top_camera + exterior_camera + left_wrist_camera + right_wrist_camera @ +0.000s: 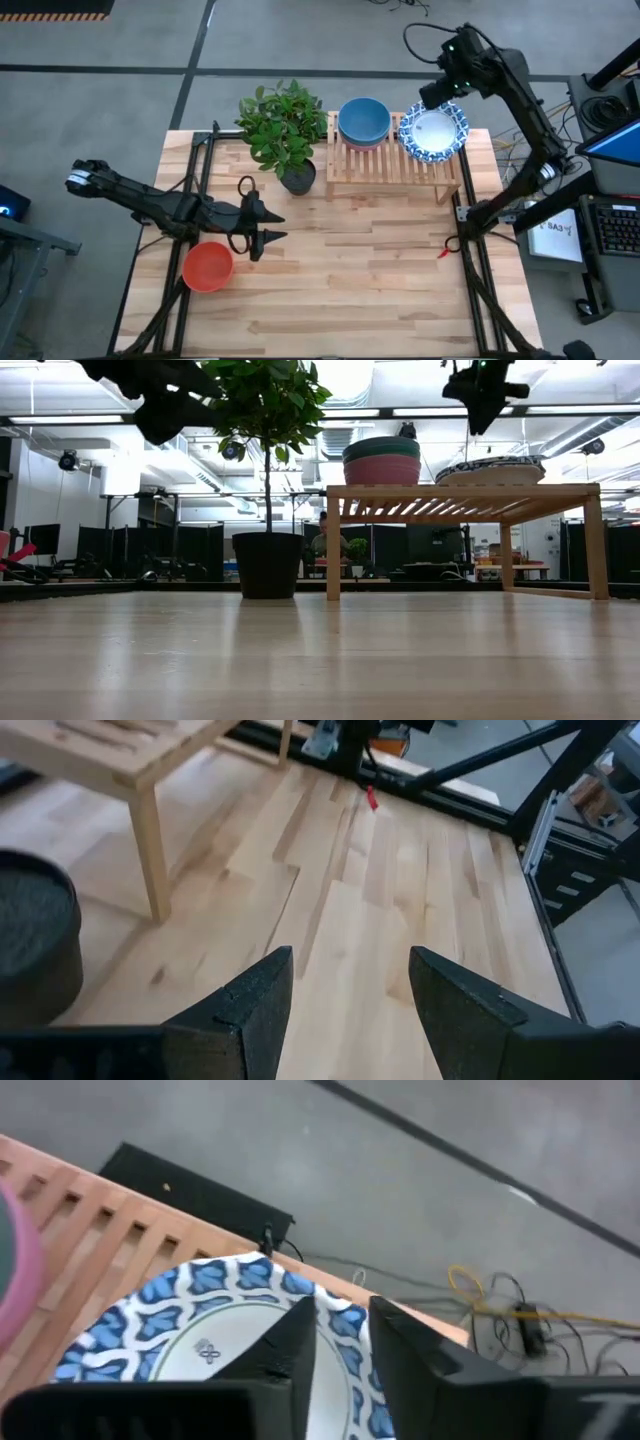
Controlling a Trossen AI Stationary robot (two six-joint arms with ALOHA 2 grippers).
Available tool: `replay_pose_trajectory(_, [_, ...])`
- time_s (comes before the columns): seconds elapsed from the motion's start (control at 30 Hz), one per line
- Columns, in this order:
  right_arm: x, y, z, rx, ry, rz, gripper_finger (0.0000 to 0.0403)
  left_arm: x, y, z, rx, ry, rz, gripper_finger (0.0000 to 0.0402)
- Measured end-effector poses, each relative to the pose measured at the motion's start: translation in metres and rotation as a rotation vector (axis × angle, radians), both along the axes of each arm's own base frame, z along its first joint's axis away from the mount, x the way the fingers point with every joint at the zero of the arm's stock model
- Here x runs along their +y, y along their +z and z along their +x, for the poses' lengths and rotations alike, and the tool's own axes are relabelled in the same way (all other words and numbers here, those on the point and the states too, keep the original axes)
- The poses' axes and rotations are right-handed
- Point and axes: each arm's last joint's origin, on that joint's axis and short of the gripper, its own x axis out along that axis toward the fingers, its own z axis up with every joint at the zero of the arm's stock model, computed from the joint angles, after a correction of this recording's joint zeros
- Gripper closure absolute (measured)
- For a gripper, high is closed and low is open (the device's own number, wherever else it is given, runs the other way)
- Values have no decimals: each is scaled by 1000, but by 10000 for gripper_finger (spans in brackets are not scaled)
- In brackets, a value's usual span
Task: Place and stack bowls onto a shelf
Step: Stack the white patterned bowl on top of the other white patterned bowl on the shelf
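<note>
Two groups of bowls sit on the shelf: a stack of plain bowls toward its left end and a blue-patterned white bowl at its right end. One red bowl is on the tabletop, just beside the left gripper.

Right gripper hangs over the far rim of the patterned bowl. Its fingers stand narrow, a slim gap between them, holding nothing. Left gripper's fingers are partly open and empty.

Risks, as I judge them:
- The patterned bowl reaches the shelf's right and far edges. A nudge from the right gripper on the way down or out could tip it off the slats.
- If the fingers close on the rim, the bowl could lift and shift.
- The left arm's path from the red bowl to the shelf passes the plant pot. A wide swing could clip the leaves or the pot.

View notes:
- The low view shows the right gripper clear above the patterned bowl, apart from it; the high view cannot show that height.
- The low view also shows the plain stack as layered, green over pink. I cannot tell whether the patterned one is single.
- Only the high view shows the red bowl.
</note>
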Motion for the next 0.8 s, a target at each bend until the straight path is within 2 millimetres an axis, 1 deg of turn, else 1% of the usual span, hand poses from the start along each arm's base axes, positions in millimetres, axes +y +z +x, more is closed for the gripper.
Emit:
replay_pose_trajectory(0.1, [8, -7, 0, -24, -4, -29, 346, 0, 0, -2, 13, -3, -18, 217])
replay_pose_trajectory(0.2, [9, -19, 5, 19, -15, -57, 378, 0, 0, -2, 11, -3, -20, 217])
replay_pose_trajectory(0.27, [9, -28, 9, 71, -40, -82, 390, 0, 0, -2, 12, -3, -20, 217])
replay_pose_trajectory(0.4, [5, -43, 17, 182, -90, -97, 392, 0, 0, -2, 12, -3, -20, 217])
replay_pose_trajectory(0.5, [-1, -58, 21, 209, -98, -53, 394, 0, 0, -2, 12, -5, -16, 217])
replay_pose_trajectory(0.6, [-7, -71, 21, 246, -114, -21, 394, 0, 0, -2, 12, -6, -13, 217])
replay_pose_trajectory(0.7, [-10, -80, 22, 270, -118, -6, 394, 0, 0, -2, 11, -6, -13, 217])
replay_pose_trajectory(0.8, [-11, -86, 24, 268, -109, 9, 394, 0, 0, -2, 10, -6, -14, 217])
